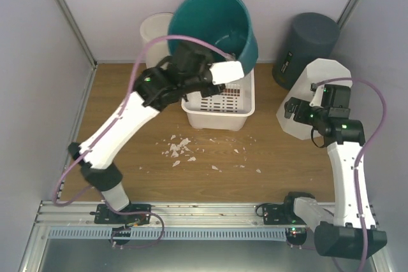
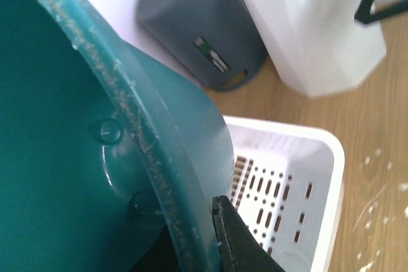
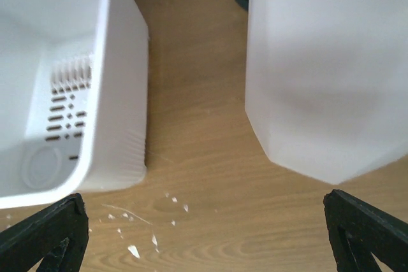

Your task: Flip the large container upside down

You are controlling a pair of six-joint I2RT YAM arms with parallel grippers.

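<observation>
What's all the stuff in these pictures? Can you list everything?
large container: 1, teal, tipped over the basket
basket: 1, white with slots, middle of table
round tub: 1, white, back, behind the large container
bin: 1, dark grey, back right
angular container: 1, white, right side
scraps: many, white, in front of the basket
table: 1, brown wood
left gripper: 1, black, gripping the large container's rim
right gripper: 1, black, open, beside the angular container
</observation>
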